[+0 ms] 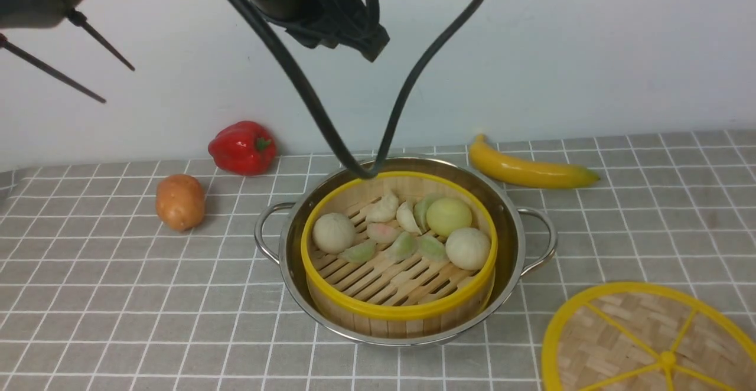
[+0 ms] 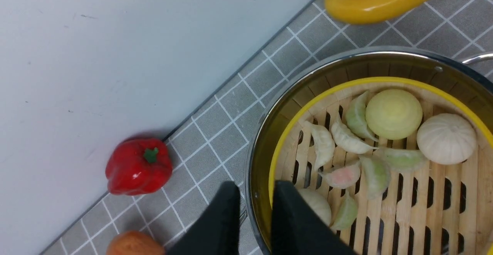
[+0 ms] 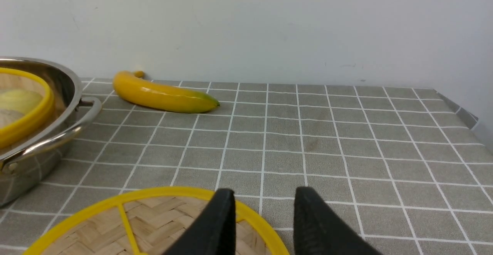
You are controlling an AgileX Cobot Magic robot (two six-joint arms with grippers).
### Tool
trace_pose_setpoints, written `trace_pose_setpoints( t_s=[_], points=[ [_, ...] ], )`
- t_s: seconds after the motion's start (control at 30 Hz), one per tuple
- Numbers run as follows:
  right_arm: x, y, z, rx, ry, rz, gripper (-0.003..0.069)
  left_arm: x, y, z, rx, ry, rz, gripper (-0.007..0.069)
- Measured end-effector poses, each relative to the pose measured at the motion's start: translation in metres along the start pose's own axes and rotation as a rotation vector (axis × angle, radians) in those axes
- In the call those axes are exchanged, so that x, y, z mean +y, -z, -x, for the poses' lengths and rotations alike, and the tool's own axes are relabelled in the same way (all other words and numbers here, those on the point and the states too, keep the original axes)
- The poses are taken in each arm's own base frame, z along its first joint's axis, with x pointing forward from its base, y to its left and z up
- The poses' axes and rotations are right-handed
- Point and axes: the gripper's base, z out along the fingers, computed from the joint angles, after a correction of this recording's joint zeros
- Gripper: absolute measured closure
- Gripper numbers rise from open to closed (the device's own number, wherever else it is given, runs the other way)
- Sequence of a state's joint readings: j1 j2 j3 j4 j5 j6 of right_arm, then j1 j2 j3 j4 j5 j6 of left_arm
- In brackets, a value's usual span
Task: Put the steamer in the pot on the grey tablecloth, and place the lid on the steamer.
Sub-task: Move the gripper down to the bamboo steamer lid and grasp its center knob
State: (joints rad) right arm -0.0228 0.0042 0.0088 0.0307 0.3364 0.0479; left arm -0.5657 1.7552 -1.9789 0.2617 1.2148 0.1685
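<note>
Left gripper point(image 2: 257, 187) hangs over the rim of the pot point(image 1: 507, 225) on the side toward the potato point(image 1: 180, 202). Its two black fingers are a narrow gap apart and hold nothing; one is outside the rim, the other over the steamer point(image 1: 398, 310). The steamer sits inside the pot at the centre of the front frame, on the grey tablecloth point(image 1: 118, 296), with buns and dumplings on its slats. Right gripper point(image 3: 264, 193) stands open above the edge of the lid point(image 1: 626, 335) — nothing between its fingers. The lid lies flat on the cloth at the lower right of the frame, apart from the pot. Behind, a red pepper point(image 1: 242, 146) lies at the left — a banana point(image 1: 525, 169) at the right.
</note>
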Motion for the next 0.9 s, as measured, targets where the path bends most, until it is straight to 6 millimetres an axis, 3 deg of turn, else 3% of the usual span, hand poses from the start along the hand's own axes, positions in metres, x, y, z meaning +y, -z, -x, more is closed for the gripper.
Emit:
trace_pose_setpoints(
  t_s=[0.17, 0.33, 0.37, 0.4, 0.43, 0.47, 0.5, 0.53, 0.63, 0.77, 0.9],
  points=[
    [0.0, 0.0, 0.0, 0.0, 0.0, 0.0, 0.0419, 0.004, 0.017, -0.018, 0.006, 0.031, 0.004, 0.0509],
    [0.0, 0.0, 0.0, 0.0, 0.0, 0.0, 0.0419, 0.018, 0.062, -0.075, -0.176, 0.092, 0.059, 0.0508],
    [0.0, 0.0, 0.0, 0.0, 0.0, 0.0, 0.0419, 0.018, 0.063, -0.078, -0.186, 0.098, 0.059, 0.0508],
    [0.0, 0.0, 0.0, 0.0, 0.0, 0.0, 0.0419, 0.022, 0.073, -0.104, -0.25, 0.15, 0.08, 0.0508],
    [0.0, 0.0, 0.0, 0.0, 0.0, 0.0, 0.0419, 0.026, 0.079, -0.115, -0.289, 0.179, 0.1, 0.0508],
    [0.0, 0.0, 0.0, 0.0, 0.0, 0.0, 0.0419, 0.025, 0.075, -0.14, -0.304, 0.235, 0.108, 0.0508],
    [0.0, 0.0, 0.0, 0.0, 0.0, 0.0, 0.0419, 0.025, 0.075, -0.144, -0.306, 0.24, 0.116, 0.0508],
    [0.0, 0.0, 0.0, 0.0, 0.0, 0.0, 0.0419, 0.024, 0.074, -0.183, -0.339, 0.341, 0.154, 0.0506],
    [0.0, 0.0, 0.0, 0.0, 0.0, 0.0, 0.0419, 0.015, 0.071, -0.23, -0.367, 0.454, 0.215, 0.0497],
    [0.0, 0.0, 0.0, 0.0, 0.0, 0.0, 0.0419, -0.014, 0.063, -0.3, -0.385, 0.591, 0.32, 0.0489],
    [0.0, 0.0, 0.0, 0.0, 0.0, 0.0, 0.0419, -0.044, 0.054, -0.346, -0.414, 0.654, 0.394, 0.0487]
  ],
)
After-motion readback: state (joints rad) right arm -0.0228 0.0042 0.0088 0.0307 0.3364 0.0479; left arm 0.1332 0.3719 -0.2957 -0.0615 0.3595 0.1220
